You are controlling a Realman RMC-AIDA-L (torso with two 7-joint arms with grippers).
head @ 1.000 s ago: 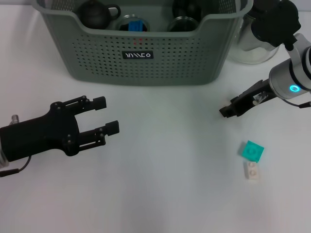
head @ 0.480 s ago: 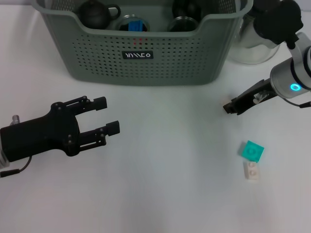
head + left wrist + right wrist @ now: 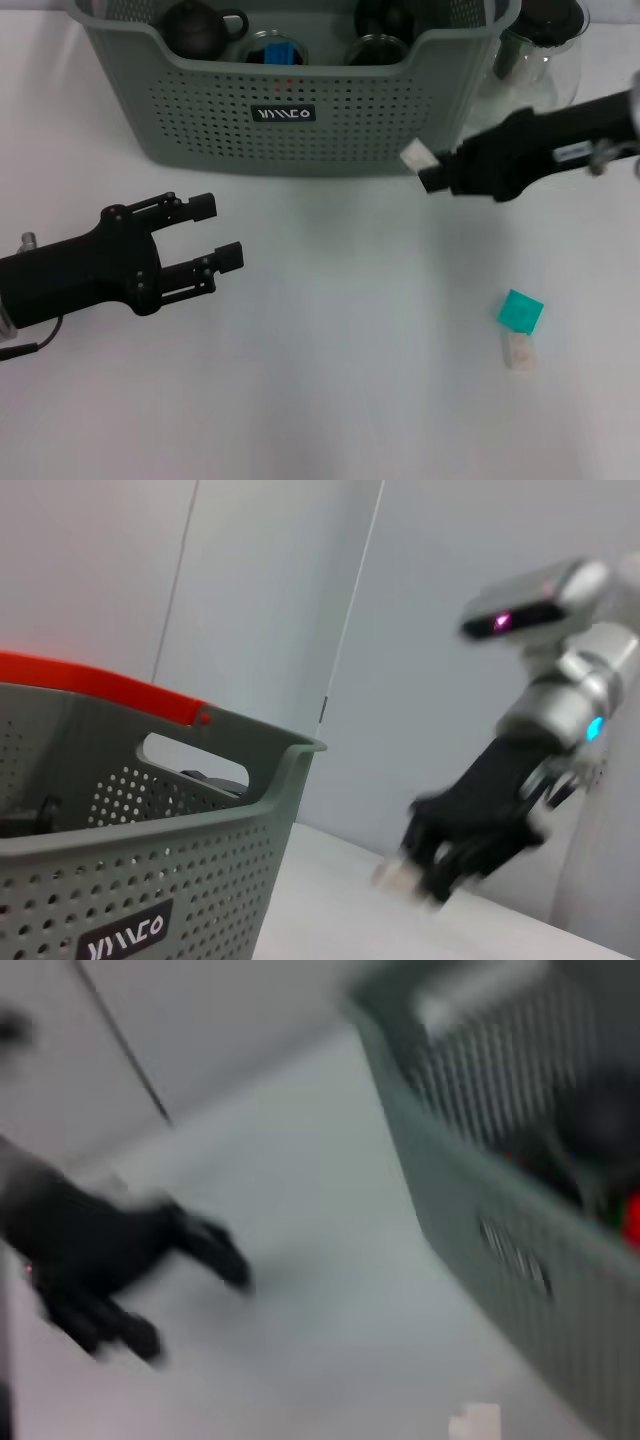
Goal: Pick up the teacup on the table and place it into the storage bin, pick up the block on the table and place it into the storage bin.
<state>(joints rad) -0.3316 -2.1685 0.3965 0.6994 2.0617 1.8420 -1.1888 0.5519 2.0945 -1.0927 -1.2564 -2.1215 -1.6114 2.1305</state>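
The grey-green storage bin (image 3: 290, 110) stands at the back centre; it also shows in the left wrist view (image 3: 200, 810) and the right wrist view (image 3: 470, 1180). Inside it are a dark teapot (image 3: 195, 28), a cup with a blue piece (image 3: 277, 50) and dark cups (image 3: 375, 48). My right gripper (image 3: 425, 167) hovers just off the bin's front right corner, shut on a small white block (image 3: 413, 155), which also shows in the right wrist view (image 3: 473, 1422). A teal block (image 3: 520, 311) and a white block (image 3: 518, 351) lie on the table at the right. My left gripper (image 3: 220, 232) is open and empty, well above the table at the left.
A clear glass jug (image 3: 540, 50) stands right of the bin, behind the right arm. The white table (image 3: 340, 380) stretches between the two arms and toward the front edge.
My right arm has swung left and toward the bin, carrying the small white block to the bin's front right corner. The left gripper has barely shifted.
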